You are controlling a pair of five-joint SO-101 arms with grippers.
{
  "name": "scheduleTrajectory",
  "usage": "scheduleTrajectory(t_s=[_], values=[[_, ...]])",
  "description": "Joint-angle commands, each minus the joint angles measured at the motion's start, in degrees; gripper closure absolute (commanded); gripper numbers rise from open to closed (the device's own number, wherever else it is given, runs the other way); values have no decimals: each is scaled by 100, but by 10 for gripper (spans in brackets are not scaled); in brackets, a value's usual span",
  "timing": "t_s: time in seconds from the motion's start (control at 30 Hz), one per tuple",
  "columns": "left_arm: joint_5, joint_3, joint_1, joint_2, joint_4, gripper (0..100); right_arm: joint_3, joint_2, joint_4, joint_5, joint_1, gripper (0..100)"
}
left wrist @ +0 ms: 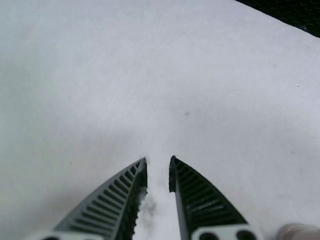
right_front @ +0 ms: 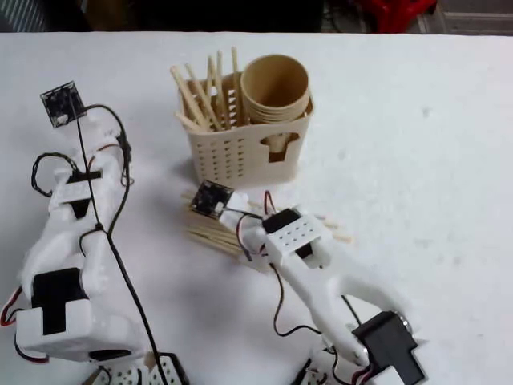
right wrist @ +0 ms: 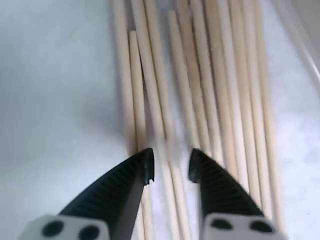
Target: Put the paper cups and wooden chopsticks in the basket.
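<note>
Right hand [right wrist: 170, 167], seen from its own wrist, points down at the loose chopsticks [right wrist: 200, 90], which lie side by side on the desk [right wrist: 55, 90]. Its jaws are partly open and grip nothing. One or two sticks run through the gap between the tips, and the rest of the row lies on either side. This looks like a straddling stance, so that closing would pinch a stick or two out of the pile. I cannot tell whether the tips touch the wood or hang just above it.

From the left wrist, the left hand [left wrist: 157, 167] has its jaws apart by a narrow slit with nothing between them. It points at a bare part of the desk, low over the surface, and no task thing is near it. It seems parked out of the way.

In the high view, the basket [right_front: 240, 156] stands toward the far middle of the desk. The paper cups [right_front: 275, 84] are stacked inside it at one end, and a bunch of chopsticks [right_front: 204, 92] leans upright at the other. That part of the job appears done. The loose chopsticks lie flat just in front of the basket. The right arm [right_front: 321, 265] stretches forward across them with its wrist bent down over the pile. The left arm [right_front: 72, 233] sits folded well off to the side.
</note>
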Motion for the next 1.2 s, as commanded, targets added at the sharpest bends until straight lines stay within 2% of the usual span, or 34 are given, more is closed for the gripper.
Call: scheduleTrajectory(t_s=[0.0,0.33,0.63,0.77,1.17], values=[[-53,-273,-75,-40,35,906,-53,-189,40,53,-48,840],[-53,-264,-75,-40,35,906,-26,-163,-92,44,-48,969],[-53,-255,-75,-40,44,906,-343,497,-189,0,22,917],[-53,-264,-75,-40,44,906,-325,189,-92,-18,110,987],[-53,-264,-75,-40,44,906,167,-1182,75,-281,171,980]])
